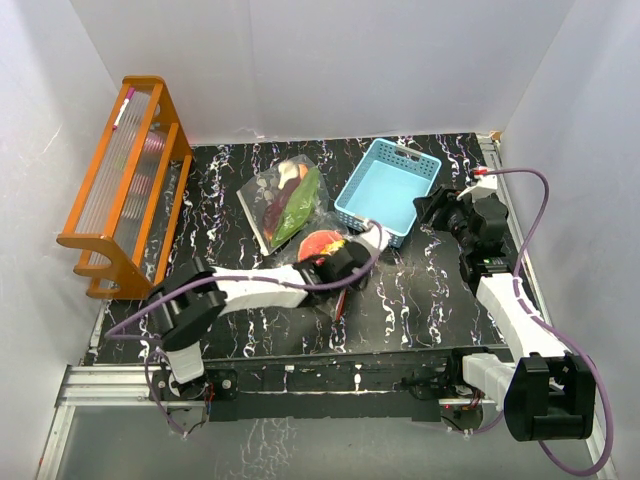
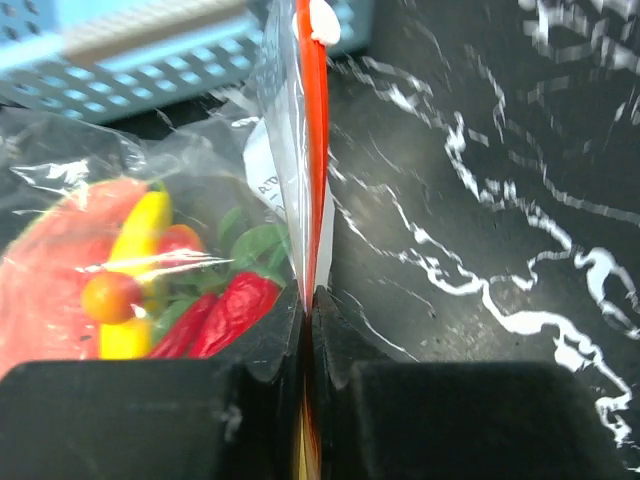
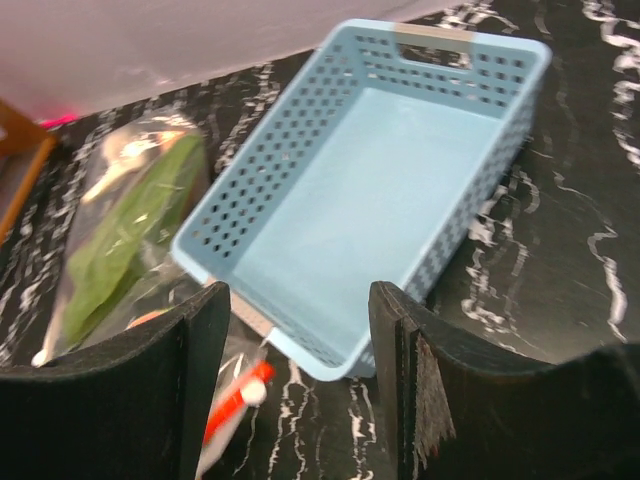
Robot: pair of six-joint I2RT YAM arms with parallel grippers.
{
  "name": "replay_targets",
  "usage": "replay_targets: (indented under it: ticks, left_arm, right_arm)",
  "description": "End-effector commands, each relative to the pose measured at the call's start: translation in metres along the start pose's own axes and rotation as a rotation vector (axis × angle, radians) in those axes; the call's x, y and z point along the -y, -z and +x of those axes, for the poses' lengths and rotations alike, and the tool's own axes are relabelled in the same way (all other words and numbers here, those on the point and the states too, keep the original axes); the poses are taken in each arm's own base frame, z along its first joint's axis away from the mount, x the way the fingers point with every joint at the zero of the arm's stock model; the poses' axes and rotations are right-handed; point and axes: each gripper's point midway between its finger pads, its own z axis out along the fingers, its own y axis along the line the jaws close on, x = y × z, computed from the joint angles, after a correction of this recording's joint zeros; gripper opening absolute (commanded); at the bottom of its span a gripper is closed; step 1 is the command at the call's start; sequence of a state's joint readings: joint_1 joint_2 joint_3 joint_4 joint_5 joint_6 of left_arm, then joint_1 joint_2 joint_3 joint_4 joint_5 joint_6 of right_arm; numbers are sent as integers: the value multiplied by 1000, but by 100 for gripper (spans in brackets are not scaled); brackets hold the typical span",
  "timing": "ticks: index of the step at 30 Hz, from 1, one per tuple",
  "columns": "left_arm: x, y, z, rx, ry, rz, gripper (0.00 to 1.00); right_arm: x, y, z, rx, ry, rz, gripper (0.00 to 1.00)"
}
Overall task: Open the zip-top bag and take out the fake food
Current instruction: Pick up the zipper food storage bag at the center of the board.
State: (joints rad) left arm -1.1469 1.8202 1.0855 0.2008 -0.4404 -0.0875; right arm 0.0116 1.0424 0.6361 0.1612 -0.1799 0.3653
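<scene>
Black marble-look table (image 1: 420, 300), white walls all round. Left to right for you:

- Orange wooden rack (image 1: 125, 190) stands at the far left, close beside the left arm's elbow.
- A far bag (image 1: 285, 205) lies flat at mid-table, left of the basket. It holds a long green leaf (image 1: 300, 205). The right wrist view shows this bag only as a blur, and you can't make out its other contents.
- The near bag (image 1: 322, 245) sits at the tip of the left arm, just in front of the basket's near corner. In the top view the wrist covers the pinch, so you can't read the fingers there.
- The left wrist view settles it. The left gripper (image 2: 310, 300) is clamped on the bag's red zip strip (image 2: 312, 150). The strip runs straight up the picture to a white slider (image 2: 322, 20), which the top edge cuts off.
- Through crinkled plastic in that view you get the banana (image 2: 140, 225), a red chilli (image 2: 235, 305), a small orange piece (image 2: 108, 295) and green leaves (image 2: 250, 245). They lie against a pink-red round shape (image 2: 60, 270) that is blurred, with the black finger hiding its lower part. All of the food is inside the bag.
- The light-blue basket (image 1: 408, 152) is right of the bags. The right wrist view shows nothing inside it.
- The right gripper (image 1: 437, 208) is just beside the basket's right side. Its fingers are spread wide with nothing between them.
- The red strip and slider also show at the bottom of the right wrist view, partly behind the left finger.
</scene>
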Motion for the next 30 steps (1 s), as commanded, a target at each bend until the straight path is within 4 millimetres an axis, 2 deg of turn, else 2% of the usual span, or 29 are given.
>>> replay_targets:
  ticks: [1, 3, 6, 9, 14, 19, 25, 30]
  left_arm:
    - [-34, 27, -59, 127, 229, 129, 0]
    - [-56, 35, -72, 163, 322, 174, 0]
    - [-71, 48, -88, 198, 395, 275, 0]
    - [-70, 61, -101, 206, 417, 385, 0]
    - [-55, 89, -120, 254, 464, 622, 0]
    - [-49, 109, -136, 287, 479, 767, 0]
    - [-66, 126, -159, 368, 535, 872, 0]
    - [-79, 139, -171, 423, 568, 928, 0]
  right_arm:
    - [-40, 5, -17, 58, 63, -218, 59]
    - [-46, 6, -16, 49, 61, -259, 61]
    - [-62, 8, -12, 50, 64, -364, 67]
    - [-80, 13, -5, 20, 63, -489, 74]
    - [-107, 27, 12, -64, 61, -705, 79]
    - [-117, 34, 13, -65, 77, -790, 87]
    - [-131, 47, 15, -71, 73, -924, 88]
    - [-139, 55, 17, -78, 59, -1024, 88]
